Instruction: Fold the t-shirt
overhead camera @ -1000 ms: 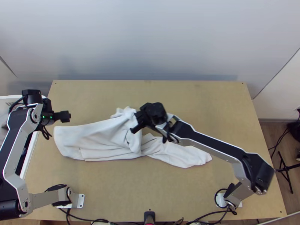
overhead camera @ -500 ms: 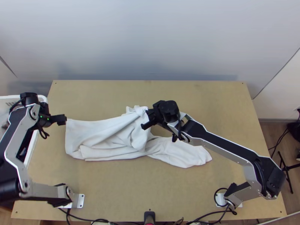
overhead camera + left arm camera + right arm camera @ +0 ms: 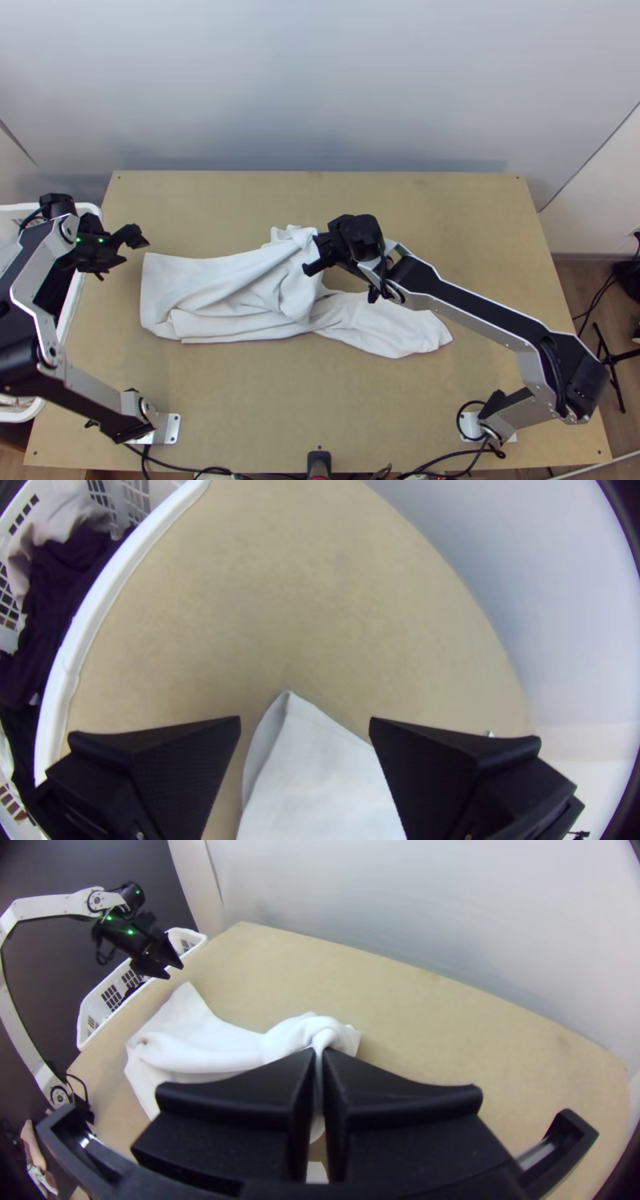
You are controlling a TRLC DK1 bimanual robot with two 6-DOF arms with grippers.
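Right gripper [image 3: 320, 1052] pinching the shirt [image 3: 240, 288], folding hardly begun

I have cloth in its fingers, at a bunched part of the shirt's far side. My left gripper [image 3: 305, 720] is spread and holding nothing, near a corner. The shirt lies rumpled across the mid-table [image 3: 384, 408]. I see no neat fold; I judge that straightening, then all the folding, is left.

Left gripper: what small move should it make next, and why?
Probably lower the left gripper toward the shirt's loose corner: its fingers are open, the corner lies between them in the left wrist view, and the right gripper pinches the bunched part.
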